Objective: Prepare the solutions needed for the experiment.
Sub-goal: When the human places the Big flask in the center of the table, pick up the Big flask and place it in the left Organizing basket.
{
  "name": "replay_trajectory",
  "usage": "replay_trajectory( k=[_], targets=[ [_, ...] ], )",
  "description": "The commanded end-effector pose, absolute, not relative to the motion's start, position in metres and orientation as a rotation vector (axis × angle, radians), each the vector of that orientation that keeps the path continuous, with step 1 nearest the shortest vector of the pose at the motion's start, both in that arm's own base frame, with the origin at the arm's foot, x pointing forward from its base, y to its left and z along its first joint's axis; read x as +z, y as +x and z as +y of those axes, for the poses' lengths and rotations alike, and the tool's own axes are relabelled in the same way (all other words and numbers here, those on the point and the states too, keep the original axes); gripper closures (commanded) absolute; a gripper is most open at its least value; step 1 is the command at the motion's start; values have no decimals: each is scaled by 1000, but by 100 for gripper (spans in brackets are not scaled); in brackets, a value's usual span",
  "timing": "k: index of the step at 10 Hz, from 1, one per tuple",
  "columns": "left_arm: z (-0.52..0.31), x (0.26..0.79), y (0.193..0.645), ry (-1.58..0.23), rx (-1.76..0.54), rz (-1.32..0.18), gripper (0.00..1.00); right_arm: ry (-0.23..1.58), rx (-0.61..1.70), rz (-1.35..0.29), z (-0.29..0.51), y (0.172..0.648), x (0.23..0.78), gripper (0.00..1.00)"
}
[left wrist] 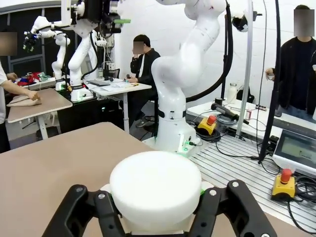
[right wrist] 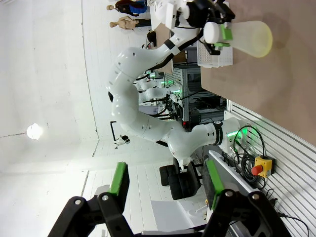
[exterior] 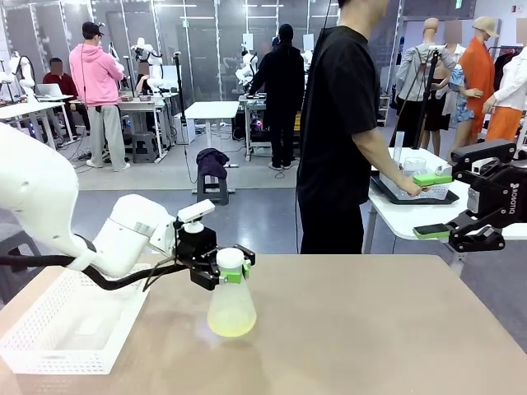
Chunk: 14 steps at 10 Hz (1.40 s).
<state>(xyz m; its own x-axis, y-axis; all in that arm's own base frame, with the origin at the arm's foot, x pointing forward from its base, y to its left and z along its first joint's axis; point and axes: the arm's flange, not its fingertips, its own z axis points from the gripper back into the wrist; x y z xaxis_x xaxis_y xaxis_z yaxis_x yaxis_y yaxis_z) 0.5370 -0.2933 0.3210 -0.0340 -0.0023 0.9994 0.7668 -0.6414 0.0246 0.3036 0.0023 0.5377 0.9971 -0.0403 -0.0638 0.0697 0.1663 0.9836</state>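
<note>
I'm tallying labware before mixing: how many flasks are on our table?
1: a frosted conical flask with pale yellow-green liquid, left of the table's middle, its neck held by the left gripper. The white basket could hide more.

The flask (exterior: 231, 306) looks like frosted, half-clear plastic, with a matt white cap (left wrist: 155, 183). The counter (exterior: 370, 329) has a smooth, matt brown top. The basket (exterior: 49, 341) is white plastic mesh. The arm shells (exterior: 123, 234) are glossy white.

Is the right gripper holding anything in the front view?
No, the right gripper hangs open with nothing between its green pads, off the table's far right.
</note>
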Motion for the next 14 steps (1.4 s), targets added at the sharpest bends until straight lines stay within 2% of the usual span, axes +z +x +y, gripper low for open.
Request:
replay_trajectory(
  k=[1, 4, 8, 11, 14],
  targets=[
    [-268, 351, 523, -1623, -1753, -840, 100, 1416, -70, 11, 4, 304, 538, 24],
    [-212, 403, 518, -1557, -1740, -908, 100, 1416, -70, 11, 4, 304, 538, 24],
    [-107, 443, 491, -1381, -1673, -1094, 100, 1416, -70, 11, 4, 304, 538, 24],
    [-23, 435, 464, -1279, -1540, -1232, 100, 1416, -70, 11, 4, 304, 538, 24],
    [24, 406, 445, -1238, -1438, -1312, 100, 1416, -70, 11, 4, 304, 538, 24]
  ],
)
